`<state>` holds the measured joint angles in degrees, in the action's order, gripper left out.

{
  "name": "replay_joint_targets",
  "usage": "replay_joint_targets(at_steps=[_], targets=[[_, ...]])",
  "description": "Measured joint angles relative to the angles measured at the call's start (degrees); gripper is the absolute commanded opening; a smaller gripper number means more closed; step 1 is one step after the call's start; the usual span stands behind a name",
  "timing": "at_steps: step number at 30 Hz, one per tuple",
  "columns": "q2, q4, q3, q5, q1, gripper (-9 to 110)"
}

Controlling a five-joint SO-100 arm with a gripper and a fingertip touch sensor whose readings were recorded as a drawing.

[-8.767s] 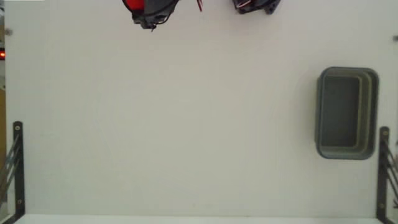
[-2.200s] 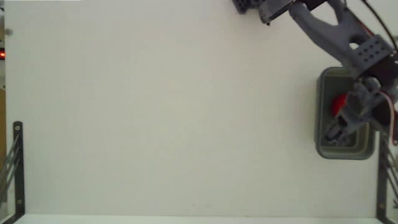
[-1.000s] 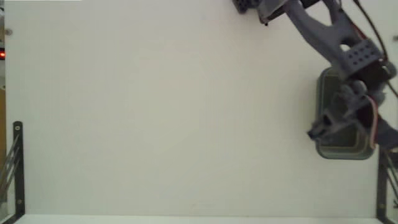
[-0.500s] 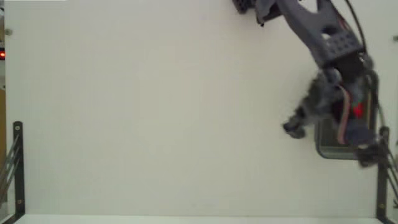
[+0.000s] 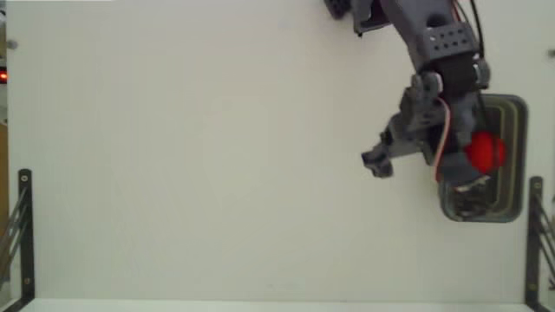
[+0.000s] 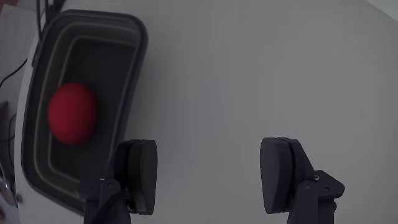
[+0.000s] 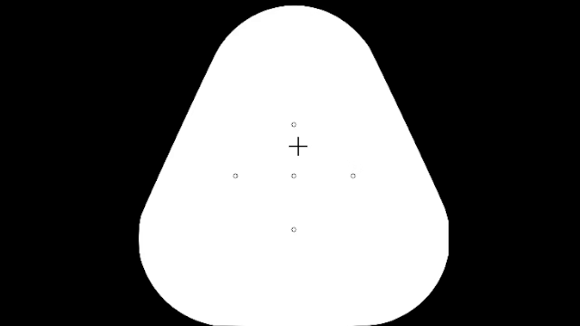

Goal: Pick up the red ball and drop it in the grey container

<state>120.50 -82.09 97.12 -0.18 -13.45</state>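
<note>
**Already in the tub: red ball lies inside the grey container, pincer empty**

Plainly, the red ball (image 6: 73,114) sits inside the grey container (image 6: 138,46); the wrist view shows it on the tub's floor, nearer the wall at the left of that picture, with the thick rim around it on all visible sides. In the fixed view the red ball (image 5: 485,152) shows within the grey container (image 5: 519,113), which stands at the right side of the white table (image 5: 217,173), its long side running up and down the picture.

The pincer (image 6: 211,174) is spread wide apart and grips nothing. In the wrist view its two dark fingers (image 6: 142,174) rise from the lower edge, with bare table between them; the finger at the left of that picture overlaps the container's near rim, the other is over the table well clear of the tub. In the fixed view the pincer (image 5: 378,161) is to the left of the container, above the table, and the grey arm (image 5: 434,39) reaches down from the top edge, part of it covering the tub's left wall. Black metal brackets (image 5: 23,234) stand at the lower left and lower right edges of the table.
</note>
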Motion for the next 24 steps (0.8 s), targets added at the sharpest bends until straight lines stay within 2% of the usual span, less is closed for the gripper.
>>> replay_joint_targets(at_steps=[24], targets=[[16.17, 0.09, 15.12, 0.00, 11.87, 110]])
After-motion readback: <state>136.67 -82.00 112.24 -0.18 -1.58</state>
